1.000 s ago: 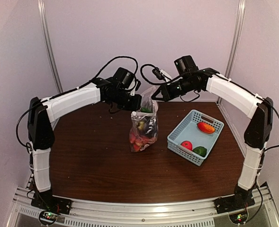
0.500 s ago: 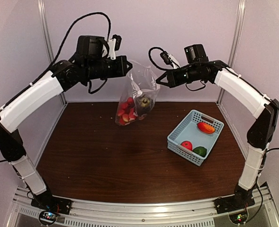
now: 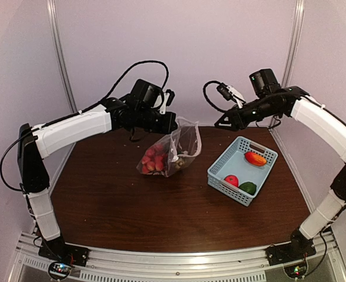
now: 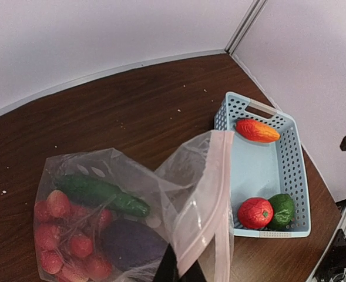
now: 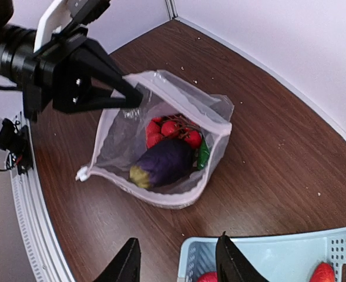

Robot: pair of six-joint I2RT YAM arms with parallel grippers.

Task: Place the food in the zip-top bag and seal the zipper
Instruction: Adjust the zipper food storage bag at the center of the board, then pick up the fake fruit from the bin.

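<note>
Holding bag (image 3: 183, 144) by one rim corner, your left gripper (image 5: 131, 98) was clamped | right gripper (image 5: 177, 241) gaped empty | risk: any tilt, and you could spill food (image 5: 164, 161).

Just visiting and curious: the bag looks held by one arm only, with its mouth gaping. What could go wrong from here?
1. The left fingers pinch only one corner of the zip-top bag; it could slip, and the eggplant and red fruits might roll out of its open mouth.
2. The tomato, green lump and orange-red piece lie in the basket; the open right fingers may miss that floppy mouth.
</note>
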